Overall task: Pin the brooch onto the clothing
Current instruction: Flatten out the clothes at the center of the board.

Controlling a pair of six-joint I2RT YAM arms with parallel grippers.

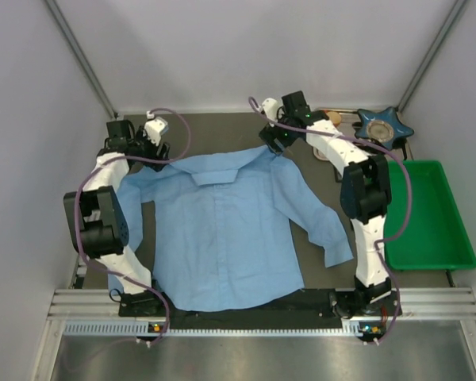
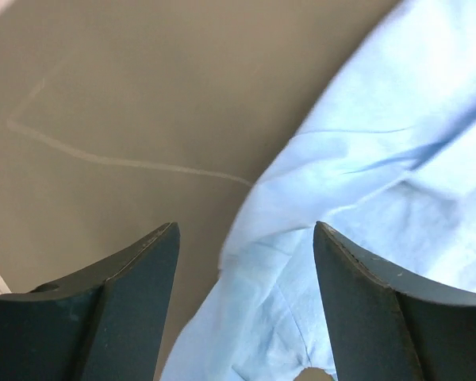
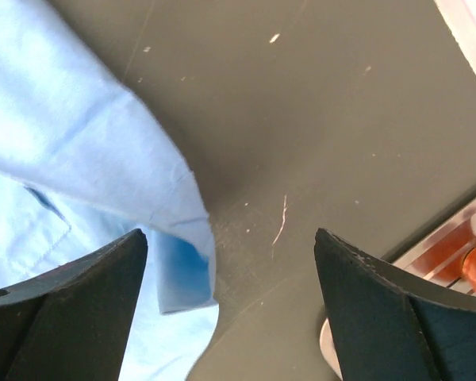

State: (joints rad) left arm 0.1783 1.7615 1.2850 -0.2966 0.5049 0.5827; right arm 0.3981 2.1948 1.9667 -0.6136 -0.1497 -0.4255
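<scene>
Looking down on the clothing [image 1: 222, 230] lying spread front-up across the dark bench [image 1: 214, 131], collar toward the far side, hem close to the arm bases. Noting the sleeve on the right arm's side slanting out toward the green tray [image 1: 428, 238] and stopping short of it. Noting also a blue star-shaped item [image 1: 385, 125] sitting at the far right corner, just beyond the tray.

Reaching far forward with both arms, one at each shoulder of the shirt. Hanging the left gripper [image 2: 245, 226] over the shoulder's edge, fingers [image 2: 135, 302] standing wide, pale blue cloth filling the side under one finger and bare bench under the other, nothing clamped between. Hanging the right gripper [image 3: 230, 233] over a folded corner of the cloth, fingers [image 3: 365, 302] likewise wide apart and gripping nothing, mostly bare bench showing in the gap. Neither pair is touching the fabric.
</scene>
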